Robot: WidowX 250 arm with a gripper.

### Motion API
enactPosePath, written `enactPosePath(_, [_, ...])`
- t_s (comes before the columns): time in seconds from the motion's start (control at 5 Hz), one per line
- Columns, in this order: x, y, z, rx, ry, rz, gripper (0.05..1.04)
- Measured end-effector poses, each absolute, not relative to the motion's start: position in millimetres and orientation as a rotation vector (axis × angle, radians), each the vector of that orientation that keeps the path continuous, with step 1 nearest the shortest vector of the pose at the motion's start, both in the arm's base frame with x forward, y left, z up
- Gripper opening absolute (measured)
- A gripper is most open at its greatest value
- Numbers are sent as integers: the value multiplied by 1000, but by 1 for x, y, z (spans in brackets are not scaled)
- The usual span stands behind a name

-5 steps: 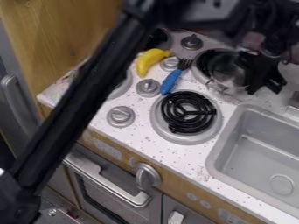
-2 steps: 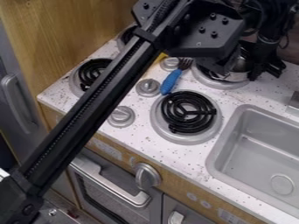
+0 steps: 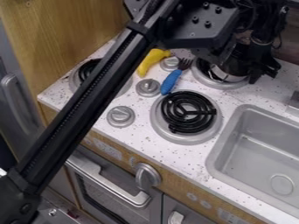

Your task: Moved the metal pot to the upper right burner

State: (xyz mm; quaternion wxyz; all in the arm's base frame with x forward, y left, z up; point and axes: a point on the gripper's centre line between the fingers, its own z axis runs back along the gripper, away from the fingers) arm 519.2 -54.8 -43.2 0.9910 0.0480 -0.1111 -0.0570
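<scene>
Clock face on the whole view, near to far. Grey sink [image 3: 257, 153] at 4 o'clock, bare black coil burner [image 3: 187, 131] by the centre at 3. Blue-handled toy fork [image 3: 170, 82] at 1, out of the pot's way. Shiny metal pot [image 3: 229, 78] at 2, over the upper right burner [image 3: 205, 81], partly behind my arm. My black hand [image 3: 264, 76] is just beside it; can't tell if I'm pinching it or spread. Looks near done. Risks: pulling away while snagged would drag or tip the pot; an off-centre base could rock on the coil.
</scene>
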Motion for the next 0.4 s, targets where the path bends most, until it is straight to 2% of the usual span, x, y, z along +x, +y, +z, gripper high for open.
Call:
enactPosePath(0.2, [511, -55, -43, 96, -221, -124, 802])
enactPosePath(0.4, [502, -48, -40, 102, -246, -124, 991])
